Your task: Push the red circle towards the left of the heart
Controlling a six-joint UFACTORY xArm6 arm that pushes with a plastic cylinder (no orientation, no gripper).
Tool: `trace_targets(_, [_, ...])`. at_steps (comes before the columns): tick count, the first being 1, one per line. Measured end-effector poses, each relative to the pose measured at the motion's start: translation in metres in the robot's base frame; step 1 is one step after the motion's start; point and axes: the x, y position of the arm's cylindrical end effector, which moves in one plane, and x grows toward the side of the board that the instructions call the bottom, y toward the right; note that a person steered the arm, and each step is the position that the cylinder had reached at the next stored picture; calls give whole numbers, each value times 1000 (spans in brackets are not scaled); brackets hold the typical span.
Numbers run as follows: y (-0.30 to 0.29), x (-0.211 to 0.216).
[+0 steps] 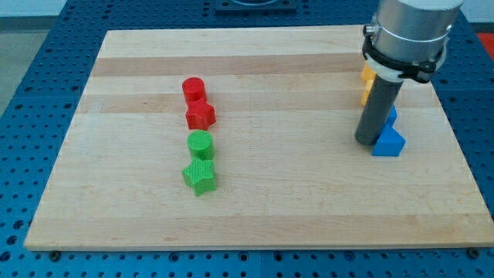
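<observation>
My tip [366, 141] rested near the tabletop's [293, 208] right edge, touching a blue block [388, 142]; no gripper existed. The red circle [193, 89] sat left of centre, touching a red block [200, 116], which could be dragged along.

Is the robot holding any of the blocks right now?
No, nothing is held. I only have a rod, and my tip rests on the board beside the blue block at the view's right, far from the red circle.

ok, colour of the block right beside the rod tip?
Blue block, touching my tip on the view's right; camera view.
</observation>
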Motion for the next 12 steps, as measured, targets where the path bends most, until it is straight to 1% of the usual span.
trace_targets(1, [0,0])
trace_targets(2, [-22,0])
trace_targets(4, [-102,-28])
trace_targets(6, [-164,-131])
trace_targets(7, [-207,-179])
trace_targets(8, [-254,-215])
trace_targets(9, [-293,-232])
trace_targets(10, [-327,-228])
trace_targets(11, [-346,-177])
trace_targets(12, [-353,-155])
